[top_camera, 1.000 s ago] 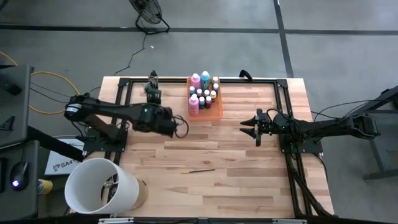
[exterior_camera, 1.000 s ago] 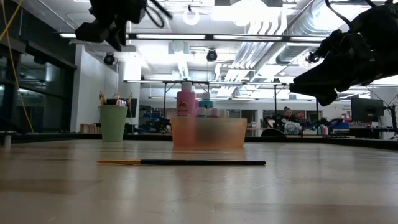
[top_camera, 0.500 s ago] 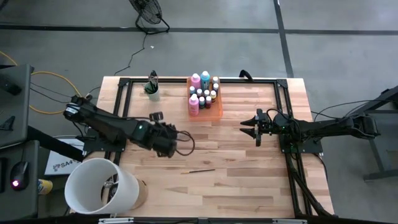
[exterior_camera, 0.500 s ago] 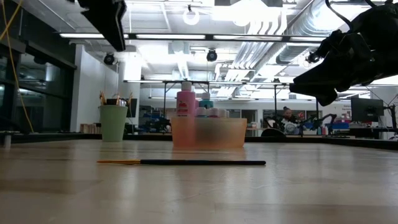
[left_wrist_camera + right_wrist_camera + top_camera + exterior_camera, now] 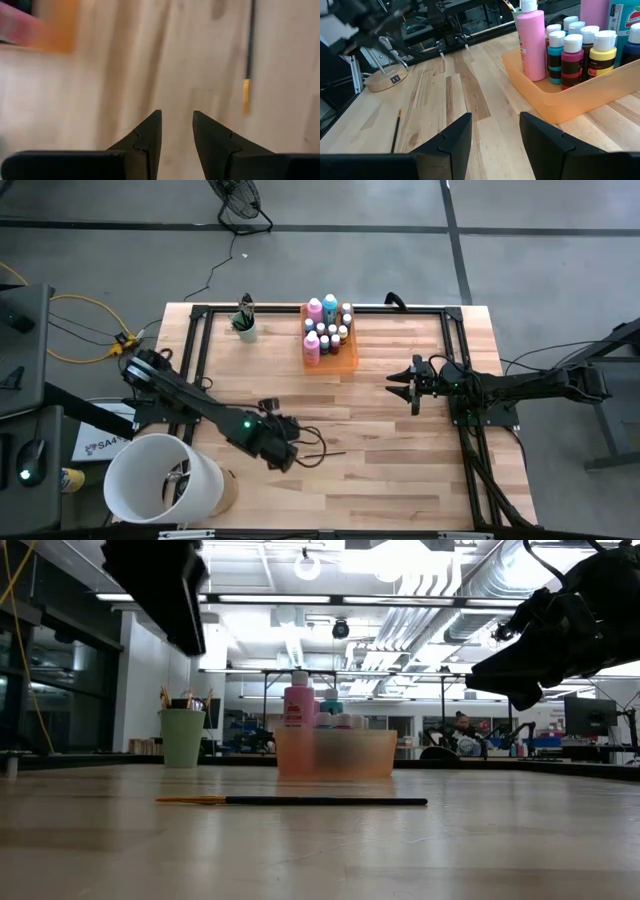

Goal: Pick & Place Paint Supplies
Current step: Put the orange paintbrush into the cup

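One paintbrush (image 5: pixel 322 453) is lying loose on the counter (image 5: pixel 400 430), just beside the left end effector (image 5: pixel 285 452), which is hovering part-open and empty. Bottles (image 5: pixel 327 330) are already standing in the orange tray (image 5: pixel 350 363). The right end effector (image 5: pixel 404 384) is waiting, open and empty.

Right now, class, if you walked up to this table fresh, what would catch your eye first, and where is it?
The translucent orange tray, packed with pink, teal and small pale-capped paint bottles, stands out at the table's far edge, near the middle. A single thin brush lies alone on bare wood toward the near side, with the left tool, empty and open, hovering right beside it. The right tool waits open over the table's right part.
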